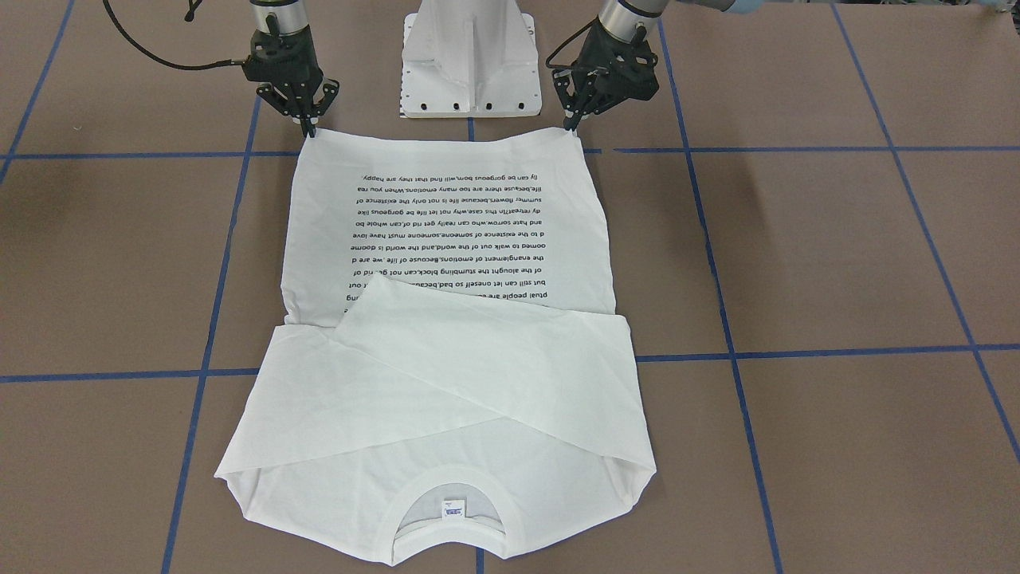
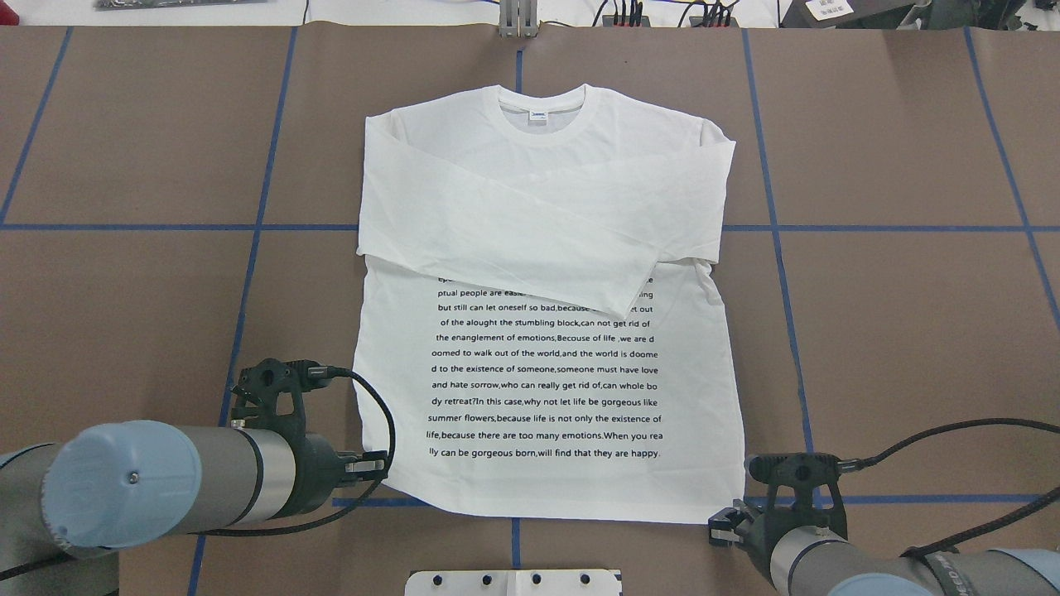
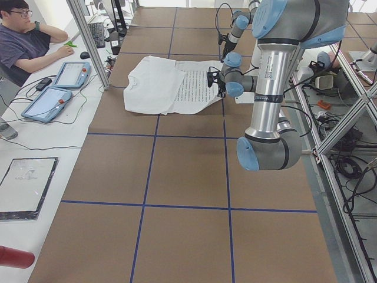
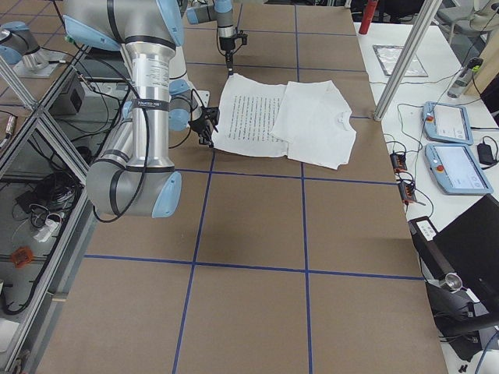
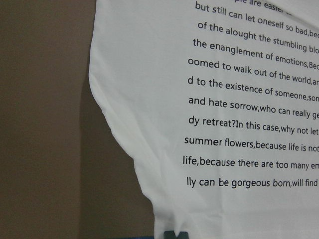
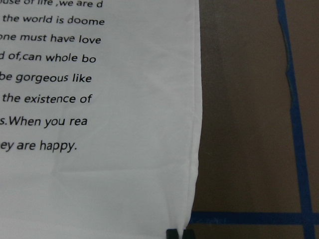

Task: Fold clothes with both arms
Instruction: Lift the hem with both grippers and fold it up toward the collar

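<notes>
White and spread flat, the shirt [image 2: 546,207] lies in the middle of the brown surface [image 2: 894,331], which is marked off by blue tape lines [image 2: 911,228]. Its neck [image 2: 542,136] points away from the robot, and a small label [image 2: 538,117] shows inside the collar. The hem lies at the robot's side, just in front of the white base [image 1: 470,64]. Both long sleeves are folded in across the chest, one over the other. The upper sleeve [image 2: 513,240] slants down so that its cuff covers the first lines of the black printed text [image 2: 546,385].

The left claw [image 1: 574,126] is pinched together on the hem corner on the robot's left. Its wrist view shows the dark fingertips [image 5: 175,234] meeting right at the cloth's edge. The right claw [image 1: 307,127] is likewise clamped on the opposite hem corner, its tips [image 6: 179,233] closed over the very point of the fabric, close by a blue tape line. The hem runs between the two claws with a slight dip at its middle. The rest of the shirt rests on the surface.
</notes>
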Action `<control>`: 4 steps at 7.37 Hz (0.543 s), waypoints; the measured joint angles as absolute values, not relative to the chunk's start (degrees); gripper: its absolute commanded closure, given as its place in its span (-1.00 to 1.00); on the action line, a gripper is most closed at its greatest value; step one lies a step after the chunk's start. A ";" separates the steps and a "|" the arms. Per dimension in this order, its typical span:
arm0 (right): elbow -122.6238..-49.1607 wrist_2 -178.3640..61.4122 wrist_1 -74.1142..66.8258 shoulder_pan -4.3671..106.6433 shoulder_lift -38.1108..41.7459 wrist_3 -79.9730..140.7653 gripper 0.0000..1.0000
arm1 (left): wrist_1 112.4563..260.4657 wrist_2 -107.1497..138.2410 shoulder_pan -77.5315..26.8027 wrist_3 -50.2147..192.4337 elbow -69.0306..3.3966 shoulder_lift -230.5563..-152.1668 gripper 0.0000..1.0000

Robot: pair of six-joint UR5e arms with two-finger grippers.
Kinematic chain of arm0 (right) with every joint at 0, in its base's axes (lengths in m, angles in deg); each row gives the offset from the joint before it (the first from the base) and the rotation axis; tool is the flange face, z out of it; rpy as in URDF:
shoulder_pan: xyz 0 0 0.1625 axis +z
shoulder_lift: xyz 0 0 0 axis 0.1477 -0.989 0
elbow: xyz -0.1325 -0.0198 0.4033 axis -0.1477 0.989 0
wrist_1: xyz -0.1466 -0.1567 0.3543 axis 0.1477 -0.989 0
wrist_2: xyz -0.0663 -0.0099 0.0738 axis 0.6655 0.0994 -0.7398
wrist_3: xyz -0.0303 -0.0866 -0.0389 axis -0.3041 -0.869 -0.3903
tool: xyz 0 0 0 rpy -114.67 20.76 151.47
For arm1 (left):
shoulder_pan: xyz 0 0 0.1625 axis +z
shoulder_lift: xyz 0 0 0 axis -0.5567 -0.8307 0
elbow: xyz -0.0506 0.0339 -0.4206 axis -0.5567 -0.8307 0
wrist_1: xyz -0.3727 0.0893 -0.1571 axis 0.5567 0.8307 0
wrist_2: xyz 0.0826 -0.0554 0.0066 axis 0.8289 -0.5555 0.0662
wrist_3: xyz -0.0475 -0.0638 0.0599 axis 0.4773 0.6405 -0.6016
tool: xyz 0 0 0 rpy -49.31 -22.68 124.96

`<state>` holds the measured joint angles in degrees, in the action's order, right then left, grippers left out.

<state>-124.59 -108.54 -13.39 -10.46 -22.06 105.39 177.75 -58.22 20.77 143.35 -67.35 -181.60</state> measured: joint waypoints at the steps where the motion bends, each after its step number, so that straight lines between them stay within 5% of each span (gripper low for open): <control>1: -130.95 -111.21 -20.09 -10.19 -21.98 105.39 1.00 | 173.99 -60.55 20.75 143.37 -71.32 -181.53 1.00; 4: -143.70 -123.25 -36.17 -4.11 -17.02 103.35 1.00 | 155.58 -70.22 18.11 143.08 -86.35 -185.04 1.00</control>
